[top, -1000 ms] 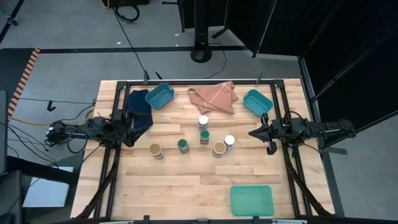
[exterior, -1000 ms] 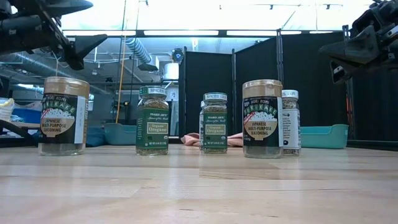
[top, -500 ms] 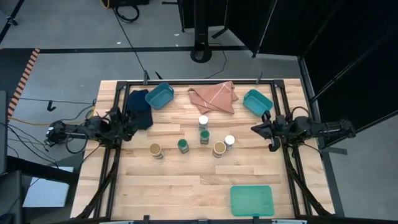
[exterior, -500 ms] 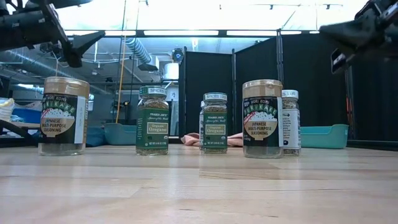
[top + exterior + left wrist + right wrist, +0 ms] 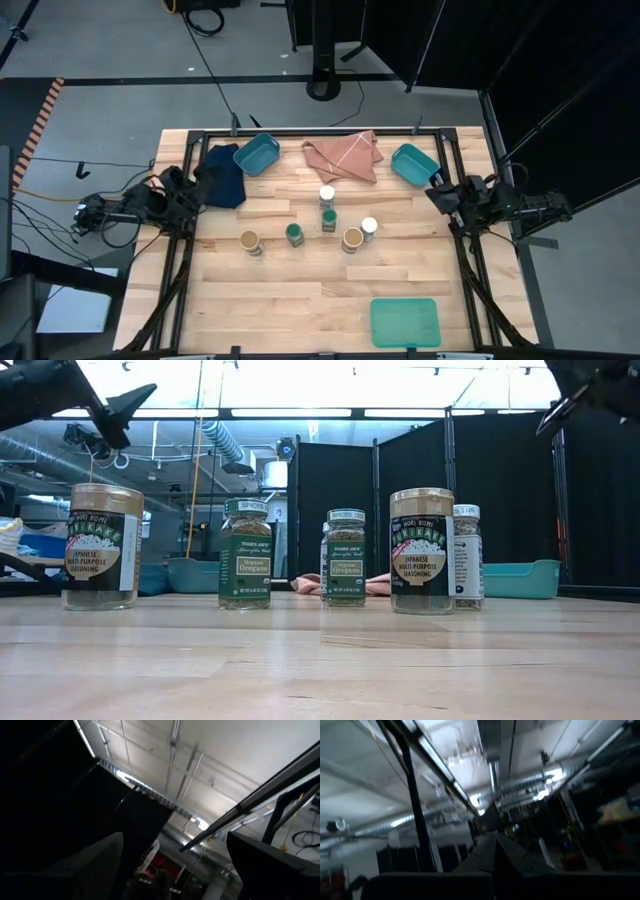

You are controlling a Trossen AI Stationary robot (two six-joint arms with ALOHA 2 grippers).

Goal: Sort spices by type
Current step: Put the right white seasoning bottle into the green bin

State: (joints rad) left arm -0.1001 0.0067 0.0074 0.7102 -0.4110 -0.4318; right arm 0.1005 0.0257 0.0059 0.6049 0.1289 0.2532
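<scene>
- High view: the left gripper (image 5: 178, 192) is seen at the table's left edge, fingers spread and nothing held; the right gripper (image 5: 440, 193) is seen at the right edge, clenched on nothing.
- Between the two, the six spices are found apart in mid-table: a tan-topped jar (image 5: 250, 241) nearest the left gripper, then a green-lidded jar (image 5: 294, 234), a second green-lidded jar (image 5: 329, 218) with a white-lidded jar (image 5: 327, 195) just beyond it, a second tan-topped jar (image 5: 352, 239), and a second white-lidded jar (image 5: 369, 226) nearest the right gripper.
- A teal bin (image 5: 257, 154) and a dark cloth (image 5: 223, 174) lie beyond the left gripper; another teal bin (image 5: 413, 163) lies just beyond the right gripper; a tan cloth (image 5: 344, 156) lies between the bins; a green tray (image 5: 404, 322) sits at the near edge on the right gripper's side.
- Low view: all jars are shown upright on the table (image 5: 320, 660), both arms raised clear above them.
- Left wrist view: ceiling, dark panels and background clutter are shown between the parted fingers (image 5: 90, 865).
- Right wrist view: the fingers (image 5: 495, 851) are seen pressed together against the ceiling.
- Progress is judged nil: no jar is grouped with its match or placed in a bin, so all six are left to sort.
</scene>
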